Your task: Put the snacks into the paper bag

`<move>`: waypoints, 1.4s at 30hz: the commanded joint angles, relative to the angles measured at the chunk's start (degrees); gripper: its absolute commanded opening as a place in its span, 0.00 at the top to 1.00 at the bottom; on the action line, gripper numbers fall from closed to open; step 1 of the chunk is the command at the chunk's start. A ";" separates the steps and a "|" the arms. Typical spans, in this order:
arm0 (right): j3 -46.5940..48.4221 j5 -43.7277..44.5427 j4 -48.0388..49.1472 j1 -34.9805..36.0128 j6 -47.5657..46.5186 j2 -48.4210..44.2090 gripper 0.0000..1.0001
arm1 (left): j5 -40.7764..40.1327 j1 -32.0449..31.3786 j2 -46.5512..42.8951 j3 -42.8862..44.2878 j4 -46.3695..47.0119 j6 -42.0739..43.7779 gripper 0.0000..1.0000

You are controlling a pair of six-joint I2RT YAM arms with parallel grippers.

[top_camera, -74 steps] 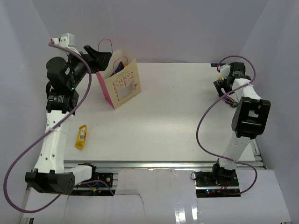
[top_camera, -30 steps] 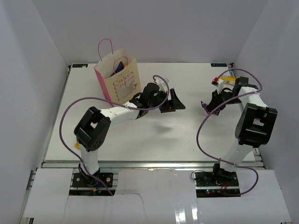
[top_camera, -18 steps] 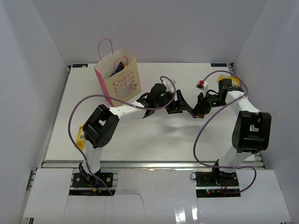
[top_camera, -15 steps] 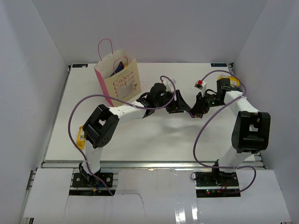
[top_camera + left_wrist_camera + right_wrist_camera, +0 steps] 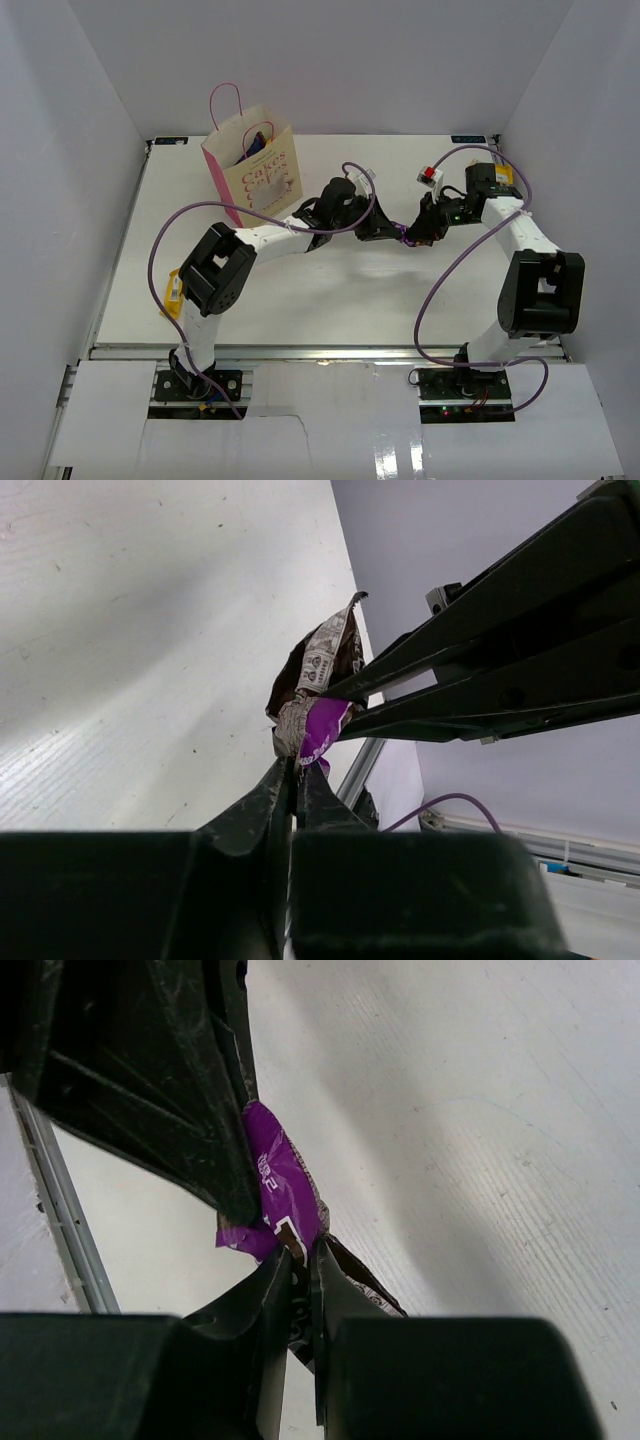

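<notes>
The left gripper (image 5: 296, 772) is pinched narrow on one end of a small brown and purple bar (image 5: 318, 695). The right gripper (image 5: 302, 1258) is clamped tight on the other end. They meet at the centre of the top view, over the table (image 5: 330, 290). The paper bag (image 5: 262, 185) stands upright at upper left, well apart from them, with a blue packet (image 5: 257, 146) showing inside. A yellow bar (image 5: 173, 295) lies at the left, partly behind the arm.

Place: a robot test lab, set up like a small booth.
Walls: plain white walls (image 5: 330, 60) stand close around the far, left and right edges of the white tabletop (image 5: 330, 290).
Robots: a left arm (image 5: 250, 240) and a right arm (image 5: 520, 235) are bolted to a metal rail (image 5: 330, 352) at the near edge.
Wires: purple cables (image 5: 417, 318) loop from both arms.
</notes>
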 commanded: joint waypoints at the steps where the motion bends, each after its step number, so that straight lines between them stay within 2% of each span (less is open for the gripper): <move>1: 0.09 -6.46 0.86 0.27 -0.46 -3.06 0.86 | -0.11 -0.14 -1.26 1.49 -0.02 2.02 0.91; 3: 0.00 -7.16 0.42 0.27 -0.99 -3.32 0.86 | -0.37 -0.05 -1.79 1.23 -0.10 2.90 1.00; 6: -0.27 -6.73 0.33 0.27 -0.99 -3.50 0.78 | -1.86 0.30 -3.81 0.18 -0.63 6.23 1.00; 9: -0.09 -5.50 0.24 0.27 -0.99 -3.68 0.45 | -2.22 0.83 -6.97 -1.75 -1.25 11.14 1.00; 10: 0.00 -5.14 0.15 0.27 -0.99 -3.85 0.30 | -2.04 1.09 -7.93 -2.46 -1.16 11.95 1.00; 13: 1.31 -3.91 0.15 0.27 -0.90 -4.99 0.15 | -1.43 3.02 -12.41 -5.36 -2.38 14.85 1.00; 15: 3.15 -3.91 -0.02 -0.08 -0.46 -5.87 0.09 | -1.69 5.04 -16.01 -6.50 -5.27 16.26 1.00; 19: 6.75 -4.26 0.24 -2.01 1.12 -7.72 0.10 | -1.95 8.56 -21.82 -4.58 -11.08 20.21 1.00; 22: 7.21 -0.15 1.37 -2.28 1.90 -9.47 0.10 | -3.53 10.75 -25.16 1.89 -18.63 22.68 1.00; 24: 4.41 9.59 10.31 -2.28 6.28 -12.37 0.10 | -4.85 13.12 -26.66 5.52 -22.24 24.00 1.00; 26: -0.52 18.28 19.26 -2.28 15.16 -13.43 0.10 | -7.74 15.92 -28.94 10.09 -23.57 24.27 1.00; 27: -0.53 20.94 19.05 -2.45 16.05 -12.82 0.10 | -8.80 17.16 -29.65 11.15 -24.09 24.18 1.00; 29: 0.25 17.65 16.25 -2.89 14.92 -11.07 0.10 | -10.91 20.93 -31.32 13.88 -24.28 23.22 1.00; 30: 0.17 16.23 15.71 -3.07 14.48 -11.06 0.06 | -11.35 22.26 -31.76 14.67 -24.45 22.86 1.00; 35: -2.55 10.07 16.24 -3.07 12.02 -12.03 0.05 | -14.69 31.21 -31.33 19.76 -26.73 20.40 1.00; 37: -2.73 9.89 16.24 -3.07 12.02 -11.85 0.04 | -14.78 34.82 -30.27 21.17 -29.63 19.70 1.00; 42: -3.69 10.85 16.15 -3.07 11.67 -12.03 0.04 | -10.66 38.97 -27.55 22.14 -32.27 19.96 1.00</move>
